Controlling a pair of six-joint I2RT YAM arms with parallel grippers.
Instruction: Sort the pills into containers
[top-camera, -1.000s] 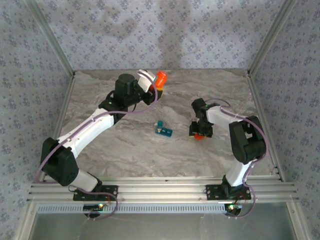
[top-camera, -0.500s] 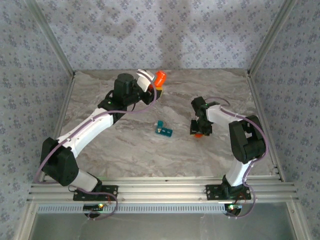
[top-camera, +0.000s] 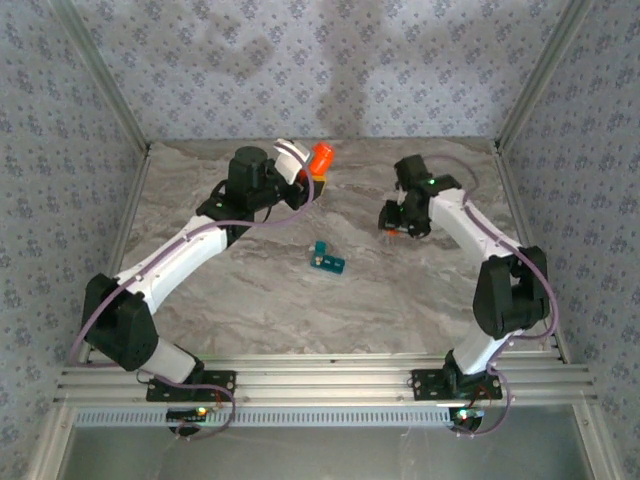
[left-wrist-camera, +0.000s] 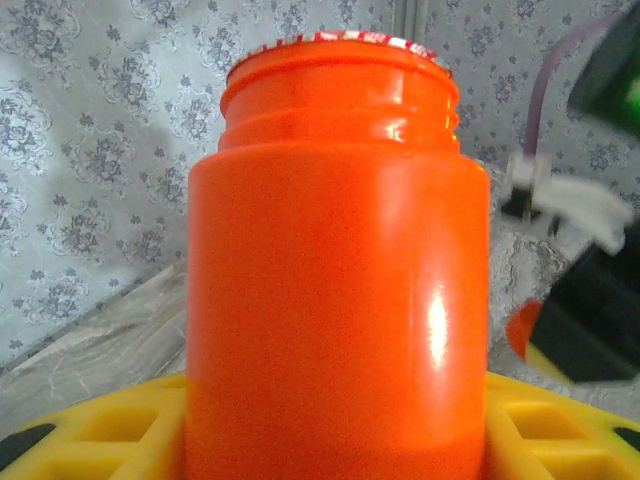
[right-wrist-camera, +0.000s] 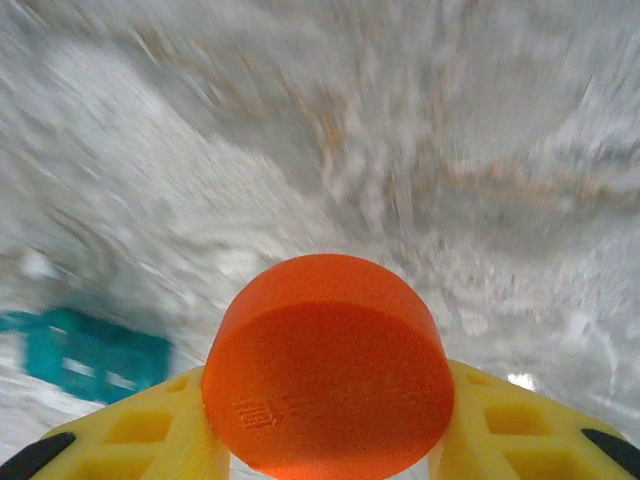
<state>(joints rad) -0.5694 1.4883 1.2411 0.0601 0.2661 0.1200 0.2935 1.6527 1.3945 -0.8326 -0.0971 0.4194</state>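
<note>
Left gripper (top-camera: 314, 168): on the back middle part of the marble table (top-camera: 250, 300), raised above the surface. Pinches the orange bottle (top-camera: 322, 157) between its yellow fingers (left-wrist-camera: 90, 425), one on each side of the lower body. Keeps it upright in the left wrist view, mouth on top and uncapped, with a thin red and white edge on the rim.

Right gripper (top-camera: 395, 224): on the far right part of the table, well apart from the left one. Pinches an orange cap (right-wrist-camera: 330, 365), with yellow fingers (right-wrist-camera: 500, 420) pressed on both sides of it. Turns the round flat face of the cap toward the wrist camera, with blurred marble behind.

Teal pill box (top-camera: 327, 261): lies on the marble near the middle of the table, between the two grippers and nearer than both. Touches no gripper. Looks blurred at the lower left of the right wrist view. Cannot tell whether the lids are open or closed.
</note>
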